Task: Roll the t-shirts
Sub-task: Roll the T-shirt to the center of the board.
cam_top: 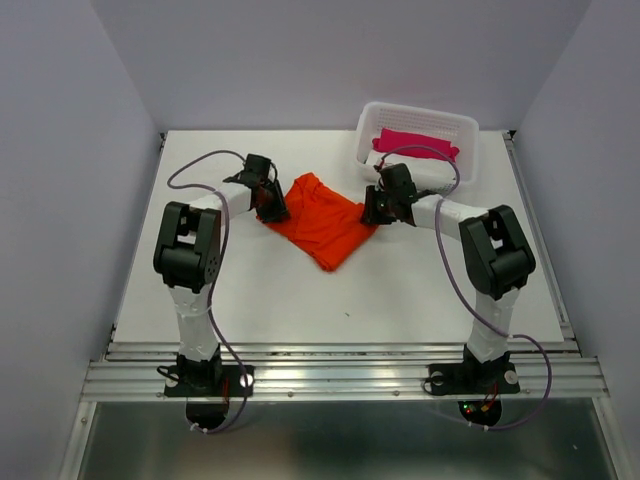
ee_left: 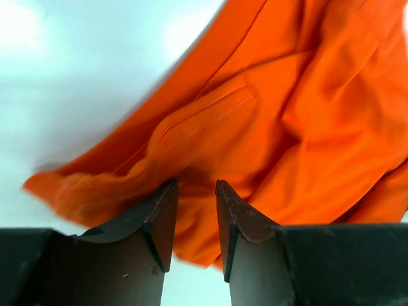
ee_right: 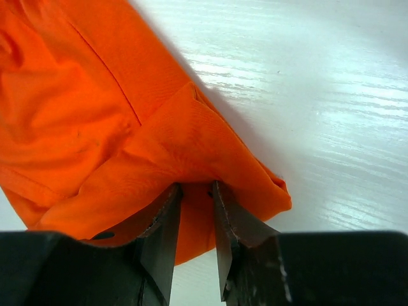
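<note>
Orange-red t-shirt [cam_top: 325, 225], 1, clamped by 0: left pincer [ee_left: 196, 183], right pincer [ee_right: 196, 185] both part open at it

White flat surface [cam_top: 250, 300]: crumpled orange-red cloth t-shirt [cam_top: 325, 225] centre, toward far edge; white perforated plastic basket [cam_top: 420, 125] at far right corner.

Bright, even light; glare whitens the table [ee_left: 25, 25] in the left wrist view, perhaps motion-blurred.
</note>
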Available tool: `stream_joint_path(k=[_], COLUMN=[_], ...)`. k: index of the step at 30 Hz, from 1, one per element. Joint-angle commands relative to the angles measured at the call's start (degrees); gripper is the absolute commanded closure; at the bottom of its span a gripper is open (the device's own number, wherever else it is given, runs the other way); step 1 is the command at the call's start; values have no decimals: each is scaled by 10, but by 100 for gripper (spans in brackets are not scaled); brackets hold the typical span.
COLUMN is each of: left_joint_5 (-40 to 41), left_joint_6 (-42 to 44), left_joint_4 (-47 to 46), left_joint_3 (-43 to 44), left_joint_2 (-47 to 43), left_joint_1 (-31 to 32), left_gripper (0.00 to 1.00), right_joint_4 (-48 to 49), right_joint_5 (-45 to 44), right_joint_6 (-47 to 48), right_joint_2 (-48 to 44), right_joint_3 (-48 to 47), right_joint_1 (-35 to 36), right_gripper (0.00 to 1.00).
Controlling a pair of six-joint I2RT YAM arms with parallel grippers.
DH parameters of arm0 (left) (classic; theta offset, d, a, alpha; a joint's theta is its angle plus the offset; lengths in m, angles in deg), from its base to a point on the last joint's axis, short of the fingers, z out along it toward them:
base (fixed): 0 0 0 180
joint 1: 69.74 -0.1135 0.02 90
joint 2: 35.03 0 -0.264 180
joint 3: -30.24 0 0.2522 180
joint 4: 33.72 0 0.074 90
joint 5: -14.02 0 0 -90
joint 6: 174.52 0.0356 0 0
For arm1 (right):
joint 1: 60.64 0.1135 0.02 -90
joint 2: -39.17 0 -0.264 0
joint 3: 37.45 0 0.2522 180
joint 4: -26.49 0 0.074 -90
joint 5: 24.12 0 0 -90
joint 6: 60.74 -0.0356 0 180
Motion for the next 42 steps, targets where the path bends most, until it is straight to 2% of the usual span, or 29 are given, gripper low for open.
stream_joint_path(k=[1, 4, 9, 14, 17, 21, 26, 30, 31, 34, 39, 42], left_joint_5=[45, 68, 110, 185, 207, 215, 276, 300, 312, 336, 359, 372], left_joint_6=[23, 32, 50, 68, 89, 107, 104, 110, 111, 115, 122, 125], left_joint_4=[25, 41, 75, 103, 111, 127, 152, 155, 153, 152, 140, 138], left_joint_3=[-74, -89, -60, -34, -29, -27, -34, -42, -43, -47, -49, -47], left_joint_2=[-83, -129, -206, -265, -283, -277, -254, -229, -224, -195, -154, -132], left_joint_1=[-7, -7, -2, 45, 101, 198, 302, 376, 389, 417, 425, 425], left_gripper=[57, 55, 50, 46, 41, 37, 36, 28, 23, 22, 28, 28], right_joint_4=[-53, -47, -47, -48, -50, -52, -52, -66, -67, -68, -68, -68], right_joint_5=[37, 38, 16, -28, -39, -24, -11, -22, -24, -22, -15, -15], right_joint_6=[50, 43, 2, -39, -70, -114, -151, -151, -151, -154, -159, -158], right_joint_2=[9, -1, -46, -109, -145, -209, -283, -324, -328, -338, -337, -336], right_joint_3=[5, 4, -11, -18, -1, 59, 154, 201, 212, 226, 229, 226], right_joint_1=[17, 34, 34, 34, 20, -36, -115, -120, -120, -120, -120, -120], right_gripper=[67, 67, 66, 61, 60, 58, 40, 31, 30, 28, 26, 25])
